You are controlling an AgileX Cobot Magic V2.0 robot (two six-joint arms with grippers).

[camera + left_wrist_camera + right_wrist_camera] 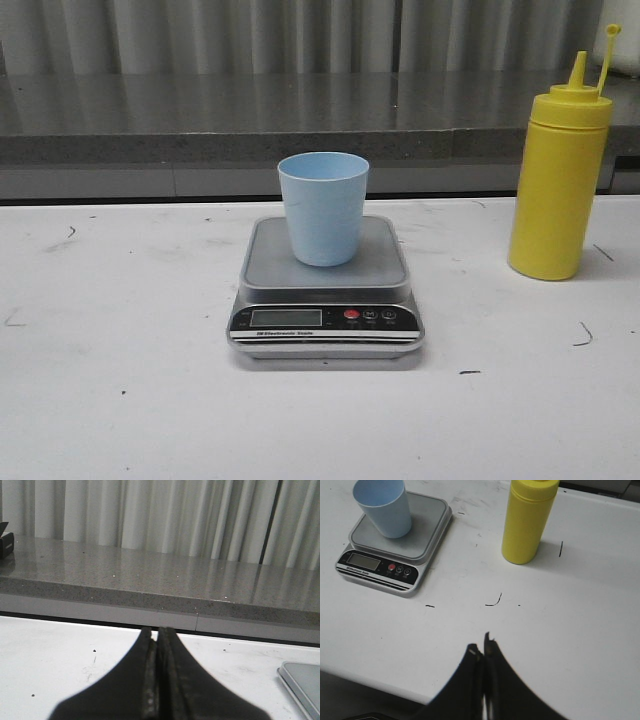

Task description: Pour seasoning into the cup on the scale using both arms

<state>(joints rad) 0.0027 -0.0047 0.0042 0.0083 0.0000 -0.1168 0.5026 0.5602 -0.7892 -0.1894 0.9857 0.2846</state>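
Right of scale [325,290], seasoning [557,185] upright — nozzle up

A white scuffed table [120,400] fronts a grey speckled stone ledge [200,120] and pale pleated curtains [250,35].

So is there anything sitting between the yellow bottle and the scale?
No. In the front view, only bare white table with faint scuff marks lies between the yellow bottle and the scale; the right wrist view agrees.

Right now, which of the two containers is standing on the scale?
The pale blue cup. It sits upright on the scale platform, while the yellow seasoning bottle stands directly on the white table, off to the right.
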